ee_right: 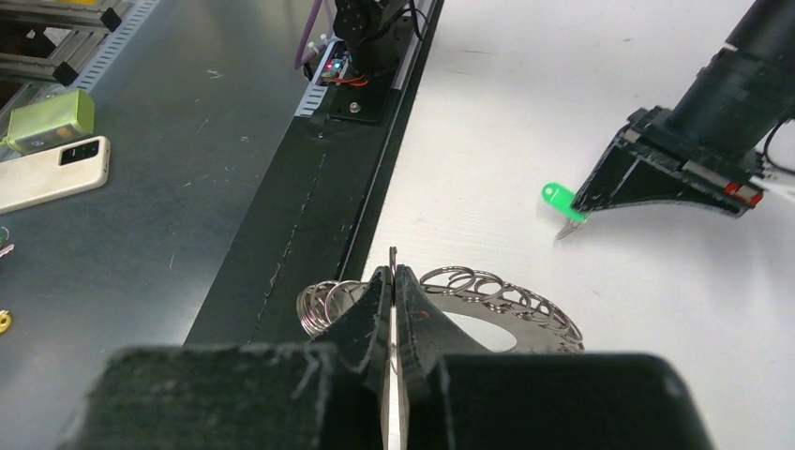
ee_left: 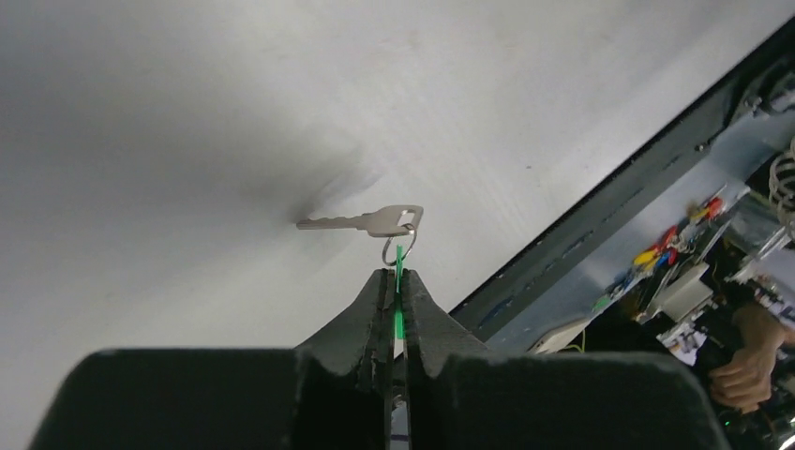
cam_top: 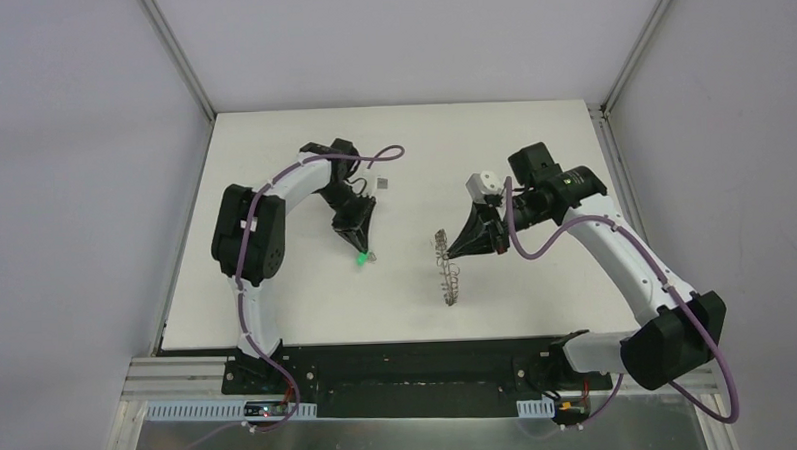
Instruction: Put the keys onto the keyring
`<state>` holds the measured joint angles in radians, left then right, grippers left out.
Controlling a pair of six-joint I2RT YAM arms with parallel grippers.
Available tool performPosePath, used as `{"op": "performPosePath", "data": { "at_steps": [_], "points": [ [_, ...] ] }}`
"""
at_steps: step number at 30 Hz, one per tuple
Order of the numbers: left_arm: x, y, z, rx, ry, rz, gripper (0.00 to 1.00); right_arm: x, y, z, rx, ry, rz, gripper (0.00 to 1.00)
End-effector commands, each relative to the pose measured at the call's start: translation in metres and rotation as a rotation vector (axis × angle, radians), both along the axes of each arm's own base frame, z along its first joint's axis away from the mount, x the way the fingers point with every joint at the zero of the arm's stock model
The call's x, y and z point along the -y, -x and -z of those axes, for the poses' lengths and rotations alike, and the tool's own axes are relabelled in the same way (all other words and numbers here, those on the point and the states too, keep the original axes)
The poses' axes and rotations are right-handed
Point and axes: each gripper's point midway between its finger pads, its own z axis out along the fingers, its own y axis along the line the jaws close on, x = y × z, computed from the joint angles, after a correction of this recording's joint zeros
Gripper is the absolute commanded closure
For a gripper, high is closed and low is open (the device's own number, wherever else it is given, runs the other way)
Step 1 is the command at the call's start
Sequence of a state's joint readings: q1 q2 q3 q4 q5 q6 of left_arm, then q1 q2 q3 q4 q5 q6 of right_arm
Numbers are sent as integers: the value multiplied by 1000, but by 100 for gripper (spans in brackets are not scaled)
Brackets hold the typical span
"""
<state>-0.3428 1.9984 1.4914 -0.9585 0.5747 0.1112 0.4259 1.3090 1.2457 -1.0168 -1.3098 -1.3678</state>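
Left pincer (ee_left: 395, 277) clamps the green tag (ee_left: 398, 317); the key (ee_left: 361, 222) sits just beyond its tips, surely light, free to swing. Right pincer (ee_right: 393, 279) pinches the keyring (ee_right: 459, 302) by its rim: thin, probably slippery.

The left arm's wrist holds a small grey piece.

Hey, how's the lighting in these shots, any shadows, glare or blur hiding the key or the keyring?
Top external view: even, soft light, no glare, though key and keyring look tiny. Left wrist view: key sharp, a soft dark shadow on the table beside it, left gripper dim in the foreground. Right wrist view: keyring loops glint mildly, right gripper dark and slightly soft up close.
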Motion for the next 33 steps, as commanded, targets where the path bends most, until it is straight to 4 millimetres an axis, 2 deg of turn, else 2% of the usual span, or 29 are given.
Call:
{"op": "performPosePath", "data": {
  "at_steps": [1,3,6,10,12,16,22,27,33],
  "points": [
    [42,19,-43,54,160,169,92,3,6,-22,18,-88,-2,100],
    [45,20,-42,58,154,177,84,4,6,-22,18,-89,3,100],
    [33,15,-34,83,80,175,74,5,6,-22,20,-90,8,100],
    [11,8,-24,147,-42,172,67,6,5,-21,18,-95,9,100],
    [8,7,-25,166,-56,177,65,5,5,-21,16,-98,9,100],
    [17,7,-28,157,-21,173,61,6,4,-20,16,-97,10,100],
    [41,12,-23,134,28,235,61,10,2,-14,25,-73,35,100],
    [56,7,-28,242,69,337,61,16,0,-14,-4,-71,72,100],
    [54,-4,-33,394,30,467,60,26,6,-17,-61,-57,112,100]
  ]
}}
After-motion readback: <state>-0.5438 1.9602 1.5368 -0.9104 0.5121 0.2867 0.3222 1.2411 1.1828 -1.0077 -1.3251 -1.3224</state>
